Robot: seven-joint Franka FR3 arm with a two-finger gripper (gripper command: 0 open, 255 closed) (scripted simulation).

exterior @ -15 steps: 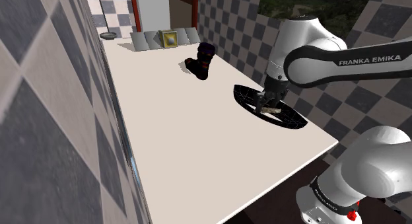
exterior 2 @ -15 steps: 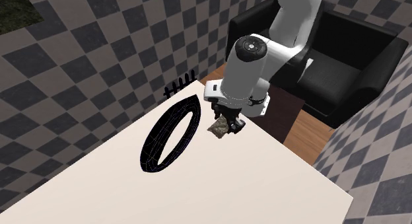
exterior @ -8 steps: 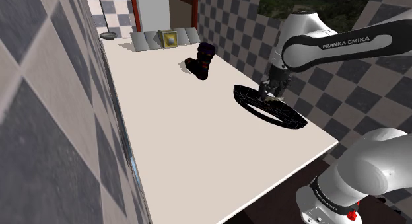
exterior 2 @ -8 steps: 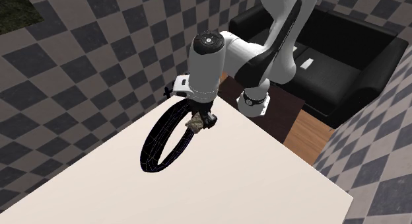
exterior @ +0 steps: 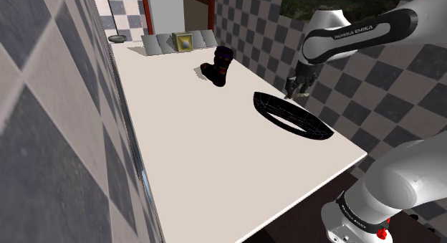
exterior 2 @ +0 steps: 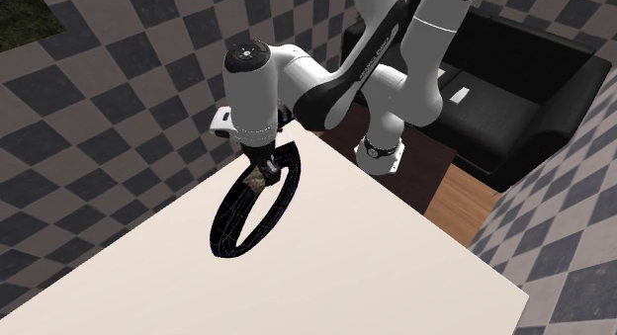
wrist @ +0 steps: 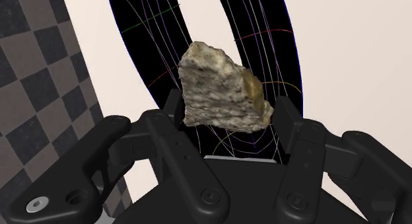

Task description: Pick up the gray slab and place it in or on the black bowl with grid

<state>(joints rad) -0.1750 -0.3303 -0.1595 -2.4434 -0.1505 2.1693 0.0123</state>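
Currently in hand: the carry-and-place step. The slab (wrist: 221, 90) is off the worktop (exterior: 200, 155) and hangs above the bowl (exterior: 290, 121), not yet released.
Fingers: the fingers (wrist: 173, 113) are closed on the slab, one pressing each side.
Slab: a rough, pale grey-tan chunk, held in the air with its jagged end jutting past the fingertips.
Bowl: black, shallow and oval, crossed by thin grid lines; it lies on the worktop close to the edge by the arm.
Next move: probably a straight descent. The slab needs to stay over the gridded inside rather than the rim, and the fingers should open only when it is low. So uneven a piece could tip or roll if dropped from height.
Wrist view adds: how the slab sits in the grip, and the bowl's (wrist: 132, 31) coloured grid lines directly beyond it.
Shoulder view adds: the gap between the slab and the bowl, plus a dark boot-shaped thing (exterior: 217, 66) and a yellow box (exterior: 184, 41) further along, well apart from both.
Second exterior view adds: the slab (exterior 2: 257, 180) just over one end of the bowl's ring (exterior 2: 229, 234), and a black sofa (exterior 2: 514, 96) behind the arm.
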